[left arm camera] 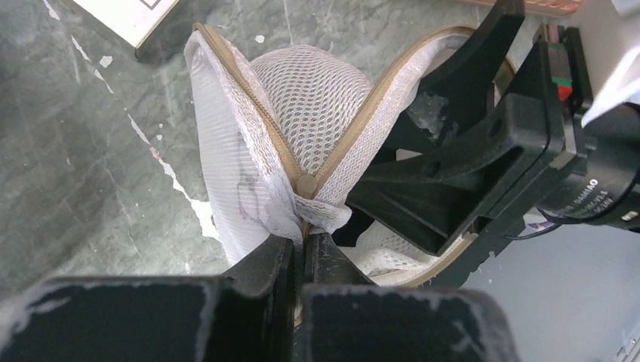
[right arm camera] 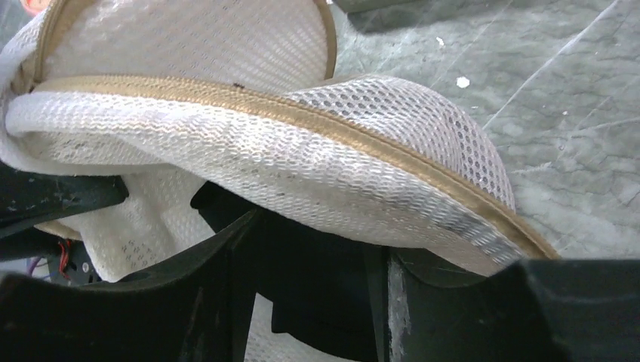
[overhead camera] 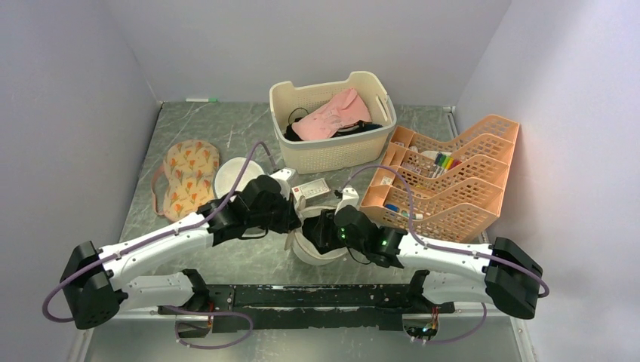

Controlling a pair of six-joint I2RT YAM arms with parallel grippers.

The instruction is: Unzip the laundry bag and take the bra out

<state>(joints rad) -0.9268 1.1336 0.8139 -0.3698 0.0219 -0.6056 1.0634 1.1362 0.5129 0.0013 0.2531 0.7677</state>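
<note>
Laundry bag (left arm camera: 302,98): zip partly open, mesh bunched.
Left claw (left arm camera: 304,253): clamped on mesh beside the slider (left arm camera: 306,185).
Right claw (overhead camera: 317,228): partly open; whether it is moving cannot be told.
Risk: pinched mesh snags slider, jamming zip.

laundry bag (left arm camera: 226,173) white mesh, tan zip | table (left arm camera: 75,151) dark grey-green marble | basket (overhead camera: 332,151) cream | rack (overhead camera: 460,204) orange

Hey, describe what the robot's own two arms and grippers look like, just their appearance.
Both the left arm and right arm have glossy white link shells joined by boxy black motor housings. A thin purple cable loops along each. The left gripper and right gripper are matte black, angular and scuffed. Small green lights glow on the right arm's wrist.
</note>
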